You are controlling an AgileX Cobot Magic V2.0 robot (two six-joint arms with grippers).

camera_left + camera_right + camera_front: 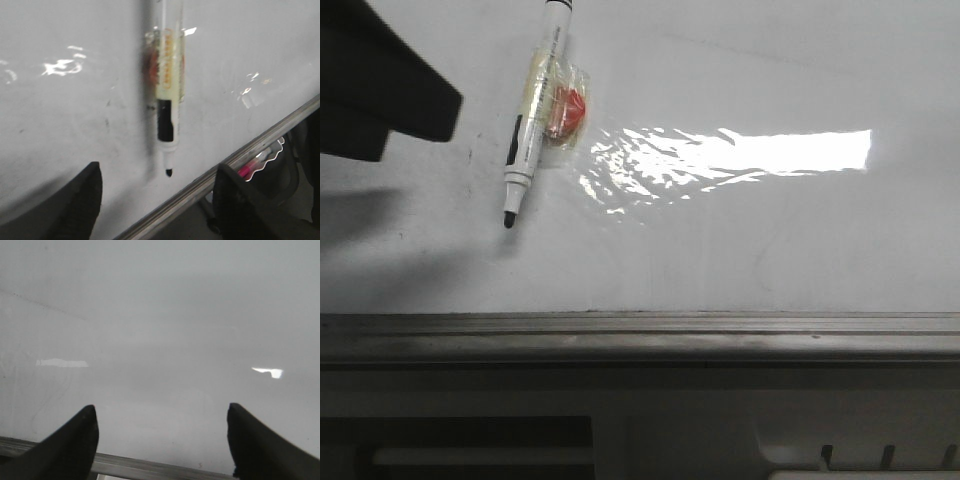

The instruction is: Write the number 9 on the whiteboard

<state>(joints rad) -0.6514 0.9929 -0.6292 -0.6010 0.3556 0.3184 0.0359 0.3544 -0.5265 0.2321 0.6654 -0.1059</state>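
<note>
The whiteboard [740, 230] fills the front view, glossy white with a grey metal ledge [640, 335] along its lower edge. No number 9 shows on it. An uncapped black marker [533, 110] lies on the board at upper left, tip toward the ledge, with clear tape and a red patch [565, 110] at its middle. It also shows in the left wrist view [167, 95]. My left gripper [157, 172] is open and empty, its fingers either side of the marker tip and short of it. My right gripper [162, 415] is open and empty over bare board near the ledge.
A bright glare patch [760, 152] lies on the board right of the marker. A dark arm part [375, 80] sits at the upper left corner. Below the ledge a pink marker in a clear tray [255, 165] shows.
</note>
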